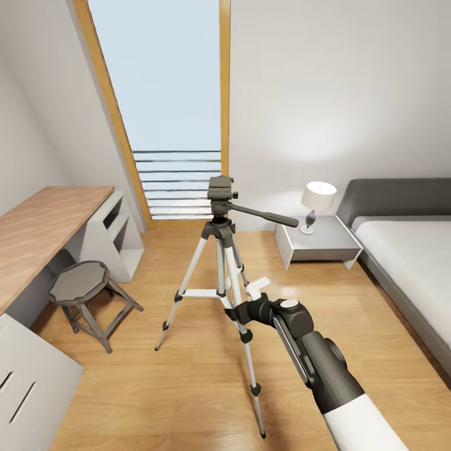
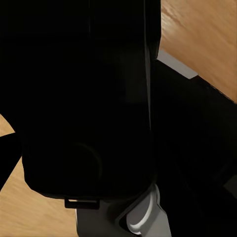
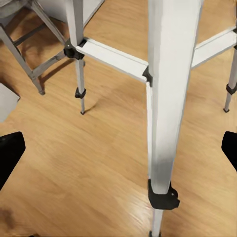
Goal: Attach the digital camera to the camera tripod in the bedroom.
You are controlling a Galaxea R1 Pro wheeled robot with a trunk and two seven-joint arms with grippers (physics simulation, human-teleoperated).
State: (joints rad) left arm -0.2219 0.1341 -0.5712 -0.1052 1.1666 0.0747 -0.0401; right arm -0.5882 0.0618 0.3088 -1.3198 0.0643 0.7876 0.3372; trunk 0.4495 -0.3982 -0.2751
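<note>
My right arm's dark forearm is reaching forward, its right claw [image 1: 241, 311] spreading wide around a silver leg of the tall three-legged camera tripod [image 1: 220, 263] — fingertips [image 3: 10, 153] apart on either side of the leg, not touching it. The tripod is standing on the light wood floor [image 1: 188, 388] between a low grey metal stool [image 1: 84, 291] and a grey nightstand [image 1: 316, 241]. My left claw — I cannot tell its state; something black and boxy is blocking its wrist view.
</note>
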